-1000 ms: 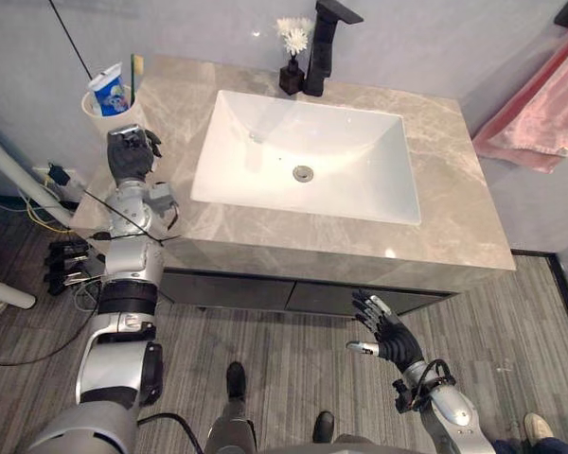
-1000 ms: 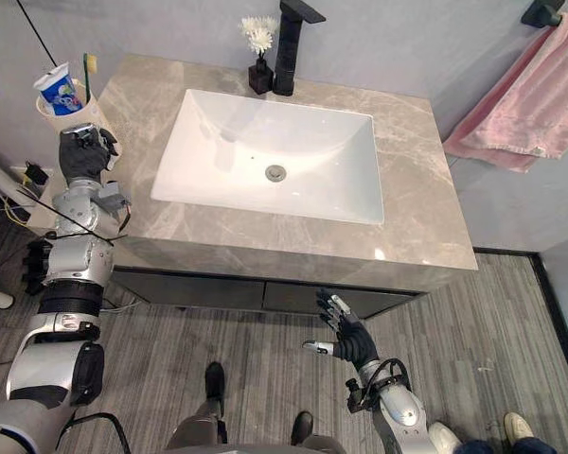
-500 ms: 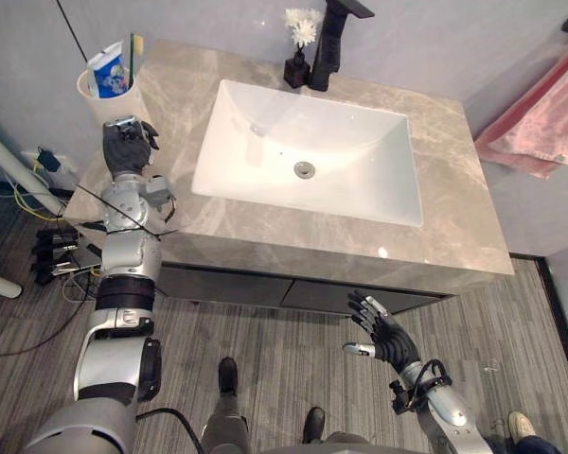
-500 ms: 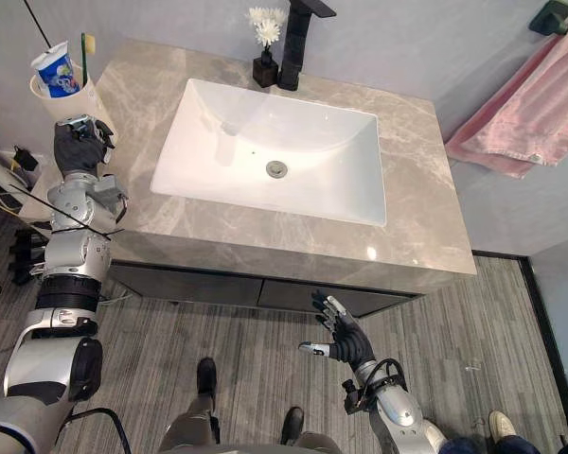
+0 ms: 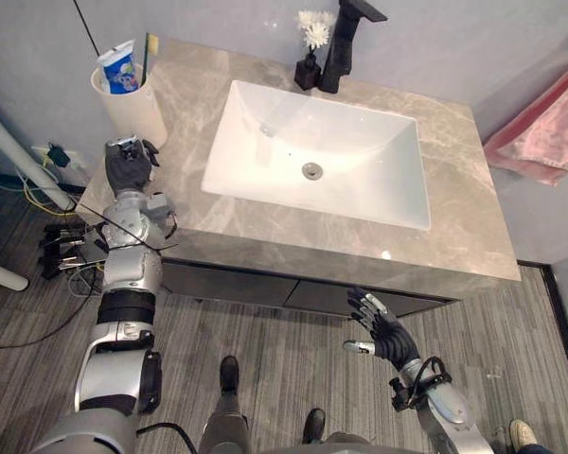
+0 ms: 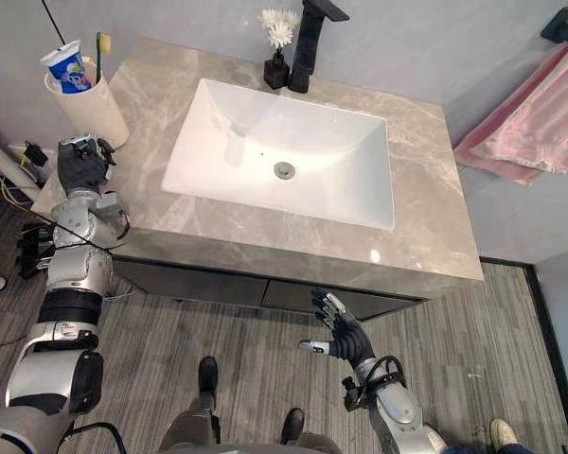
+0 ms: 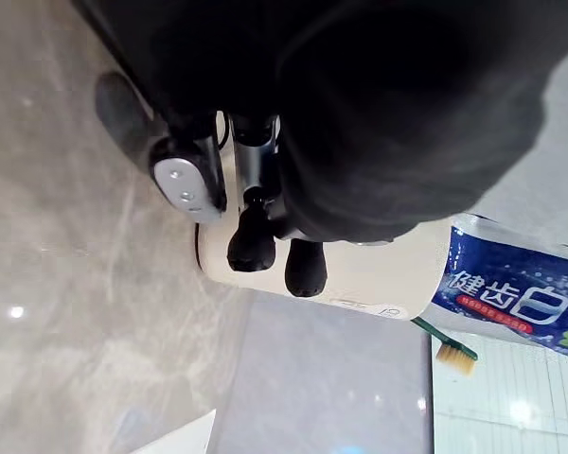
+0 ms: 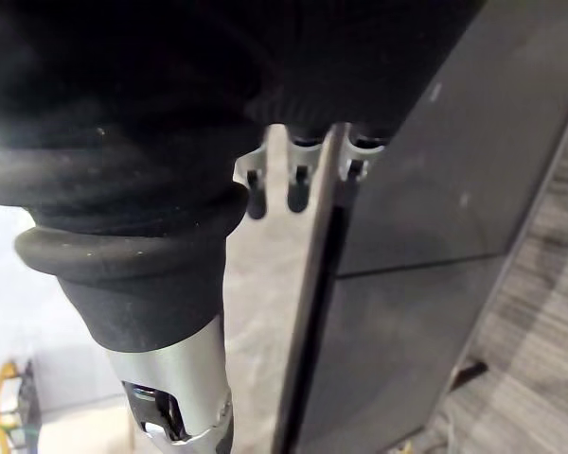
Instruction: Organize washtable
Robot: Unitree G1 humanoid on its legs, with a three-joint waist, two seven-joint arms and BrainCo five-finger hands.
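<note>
Broadly, a marbled counter is seen, with a white basin sunk into its middle and a drain at the bottom. A pink towel is hung at far right. A black faucet is set at the basin's far edge. A cream cup at the far left corner is filled with a toothpaste tube and a toothbrush, both upright. The left robot hand is placed just near of the cup, fingers curled nearly shut, grasping nothing. The right robot hand is held low before the cabinet, released, fingers spread. A small dark vase holding white flowers is placed just left of the faucet.
</note>
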